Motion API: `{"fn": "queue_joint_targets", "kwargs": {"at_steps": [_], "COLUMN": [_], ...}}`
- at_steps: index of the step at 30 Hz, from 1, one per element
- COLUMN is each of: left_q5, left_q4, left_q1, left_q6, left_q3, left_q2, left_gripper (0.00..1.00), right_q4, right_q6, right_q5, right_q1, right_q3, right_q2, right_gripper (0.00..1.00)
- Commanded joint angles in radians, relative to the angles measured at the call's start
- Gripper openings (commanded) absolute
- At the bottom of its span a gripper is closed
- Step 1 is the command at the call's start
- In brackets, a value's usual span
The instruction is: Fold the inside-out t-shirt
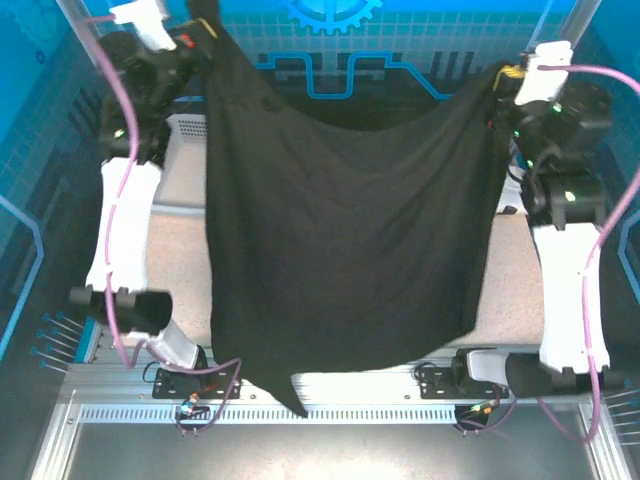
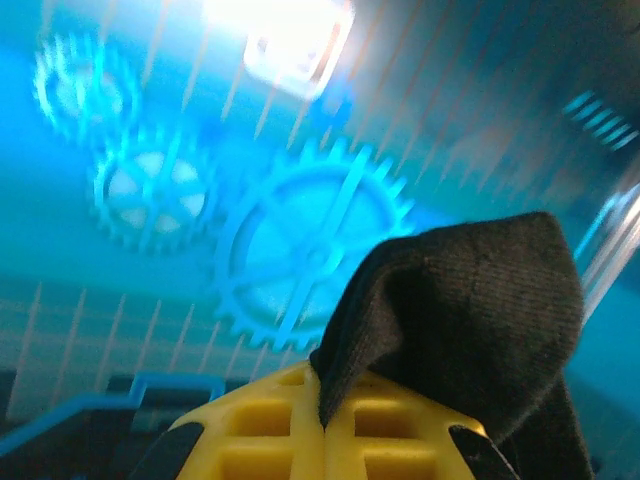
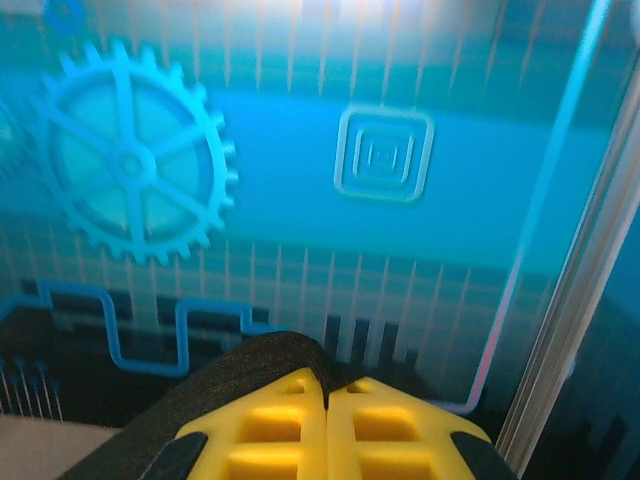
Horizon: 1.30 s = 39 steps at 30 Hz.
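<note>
Holding the inside-out t-shirt [image 1: 350,240] in the air above the worktop [image 1: 170,270] is where you stand now: the left gripper [image 1: 203,38] at the upper left of the overhead frame and the right gripper [image 1: 500,85] at the upper right are each clenched on a pinch of the black cloth. The shirt hangs between them as a wide sheet. Its top edge sags in the middle, and its lower end trails toward the bottom of the frame, where one point drapes over the metal rail [image 1: 120,412] by the arm bases. From the left wrist you see the yellow fingers [image 2: 270,425] pressed together with a fold of fabric standing up out of them. From the right wrist a thinner fold [image 3: 235,370] curls over the closed fingers. The step in hand looks like spreading the shirt so it can be laid flat. To do it well, draw the two grippers a little apart to take out the sag. Bring them level, since the left one sits higher in the frame. Carry the cloth toward the top of the frame as you lower it, so the trailing end drags onto the worktop rather than bunching at the rail. The right pinch looks shallow, so move slowly and watch for slipping.
</note>
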Motion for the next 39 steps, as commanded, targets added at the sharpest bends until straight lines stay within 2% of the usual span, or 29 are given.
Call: {"fn": "queue_joint_targets", "kwargs": {"at_steps": [1, 4, 6, 8, 10, 12, 14, 16, 17, 19, 21, 24, 27, 29, 34, 37, 39], "left_q5": [-0.033, -0.051, -0.060, -0.077, -0.110, -0.121, -0.116, -0.109, -0.102, -0.070, -0.031, 0.013, 0.032, 0.046, 0.039, 0.023, 0.006], "left_q4": [-0.013, -0.054, -0.089, -0.095, -0.088, -0.082, -0.098, -0.113, -0.111, -0.066, 0.033, 0.221, 0.358, 0.398, 0.348, 0.275, 0.288], "left_q1": [-0.025, -0.033, -0.034, -0.036, -0.034, -0.034, -0.034, -0.035, -0.037, -0.043, -0.062, -0.112, -0.182, -0.235, -0.391, -0.514, -0.604], "left_q6": [0.071, 0.082, 0.081, 0.082, 0.080, 0.080, 0.075, 0.058, 0.031, -0.032, -0.100, -0.193, -0.251, -0.267, -0.154, -0.002, 0.110], "left_q3": [0.124, 0.297, 0.459, 0.594, 0.697, 0.701, 0.639, 0.516, 0.428, 0.211, -0.058, -0.458, -0.785, -0.939, -1.192, -1.218, -1.217], "left_q2": [0.172, 0.411, 0.601, 0.760, 0.871, 0.898, 0.855, 0.765, 0.701, 0.570, 0.411, 0.203, 0.042, -0.030, -0.170, -0.157, -0.103], "left_gripper": [0.00, 0.00, 0.13, 0.13, 0.20, 0.40, 0.53, 0.63, 0.66, 0.70, 0.71, 0.72, 0.73, 0.73, 0.74, 0.74, 0.74], "right_q4": [0.111, 0.156, 0.152, 0.099, -0.015, -0.201, -0.378, -0.499, -0.533, -0.519, -0.394, -0.264, -0.230, -0.227, -0.266, -0.285, -0.291], "right_q6": [-0.021, 0.001, 0.027, 0.055, 0.076, 0.092, 0.103, 0.113, 0.121, 0.125, 0.138, 0.225, 0.301, 0.329, 0.383, 0.402, 0.408], "right_q5": [0.022, 0.016, 0.013, 0.008, 0.039, 0.078, 0.096, 0.112, 0.113, 0.124, 0.121, 0.066, 0.040, 0.048, 0.107, 0.111, 0.135], "right_q1": [-0.012, -0.012, -0.008, -0.003, 0.008, 0.016, 0.019, 0.023, 0.027, 0.037, 0.052, 0.045, 0.037, 0.028, 0.005, 0.007, 0.008], "right_q3": [-0.013, 0.018, 0.099, 0.240, 0.450, 0.729, 0.957, 1.022, 0.983, 0.760, 0.395, -0.050, -0.344, -0.495, -0.751, -0.816, -0.834], "right_q2": [0.127, 0.314, 0.481, 0.668, 0.860, 1.050, 1.176, 1.202, 1.176, 1.060, 0.852, 0.596, 0.412, 0.318, 0.166, 0.159, 0.188], "right_gripper": [0.00, 0.00, 0.00, 0.00, 0.04, 0.20, 0.28, 0.34, 0.37, 0.40, 0.42, 0.44, 0.45, 0.46, 0.47, 0.47, 0.47]}}
